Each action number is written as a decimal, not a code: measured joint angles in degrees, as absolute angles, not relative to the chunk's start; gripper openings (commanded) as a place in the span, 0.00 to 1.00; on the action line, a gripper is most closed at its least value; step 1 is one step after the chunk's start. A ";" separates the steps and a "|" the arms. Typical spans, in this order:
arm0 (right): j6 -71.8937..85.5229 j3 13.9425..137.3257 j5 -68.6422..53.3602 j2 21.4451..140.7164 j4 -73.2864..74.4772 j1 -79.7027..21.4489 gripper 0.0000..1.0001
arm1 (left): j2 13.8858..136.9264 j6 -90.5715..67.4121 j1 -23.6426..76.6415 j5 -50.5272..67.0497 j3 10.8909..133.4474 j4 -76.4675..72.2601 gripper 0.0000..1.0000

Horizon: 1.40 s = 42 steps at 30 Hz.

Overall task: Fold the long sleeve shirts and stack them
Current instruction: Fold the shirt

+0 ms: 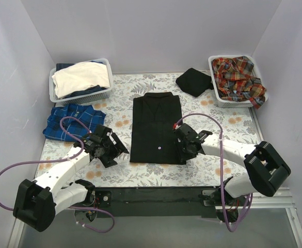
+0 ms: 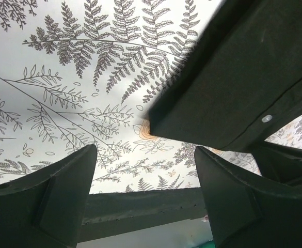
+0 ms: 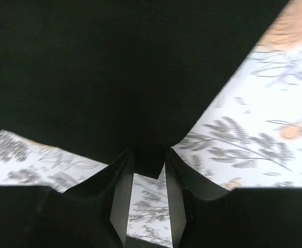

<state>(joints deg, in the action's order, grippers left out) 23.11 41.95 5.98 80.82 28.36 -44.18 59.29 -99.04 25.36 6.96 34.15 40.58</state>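
We saw the right gripper point(image 3: 149, 160) seemingly pinching the black shirt point(image 1: 156, 126), left gripper point(image 2: 145, 150) wide beside it; plaid-filled basket point(image 1: 213, 77) behind, fern-printed tablecloth point(image 1: 120, 106) beneath.

free: table point(image 1: 121, 103) strip between black shirt point(image 1: 156, 128) and checked shirt point(image 1: 73, 121), far half | free: table right of black shirt | blocked: left basket point(image 1: 89, 97) far left, right basket point(image 1: 215, 82) far right, black bundle point(image 1: 193, 81) beside it

Nothing written can be read in any view: no label, brand, number or sign shows on the black shirt point(image 1: 156, 129), the left basket point(image 1: 83, 97), the right basket point(image 1: 227, 103) or the fern-printed counter point(image 1: 120, 106).
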 measured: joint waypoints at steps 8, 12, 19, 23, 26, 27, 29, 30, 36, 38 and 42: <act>23.94 50.59 -3.92 90.74 25.23 -54.98 0.38 | 57.30 -99.44 25.36 3.60 36.45 44.62 0.77; 23.70 66.67 -7.77 104.12 24.86 -60.10 0.39 | 56.42 -100.29 25.36 1.39 36.49 46.78 0.78; 21.87 78.63 -3.42 102.41 28.53 -60.49 0.46 | 55.70 -101.41 25.36 -1.17 36.49 48.51 0.79; 19.46 78.94 -1.26 97.45 29.93 -48.73 0.44 | 55.68 -101.51 25.36 -1.34 36.49 48.45 0.79; 17.61 81.01 0.45 100.86 30.13 -38.83 0.41 | 55.68 -101.43 25.36 -1.32 36.49 48.38 0.79; 16.91 82.08 0.93 103.22 30.04 -36.03 0.41 | 55.70 -101.41 25.36 -1.32 36.49 48.36 0.79; 15.53 84.18 1.48 108.68 29.95 -32.16 0.40 | 55.79 -101.25 25.36 -1.28 36.49 48.10 0.79; 14.76 84.97 1.65 111.28 29.82 -31.03 0.40 | 55.88 -101.19 25.36 -1.26 36.49 47.97 0.79; 13.10 85.08 1.34 117.25 26.30 -29.74 0.35 | 56.82 -100.36 25.36 -1.04 36.49 47.29 0.79; 13.32 84.01 1.56 117.25 24.73 -29.74 0.34 | 57.21 -100.09 25.36 -1.02 36.49 46.98 0.79; 15.25 75.55 3.92 112.46 18.76 -29.74 0.34 | 58.17 -99.61 25.36 -0.97 36.49 46.02 0.79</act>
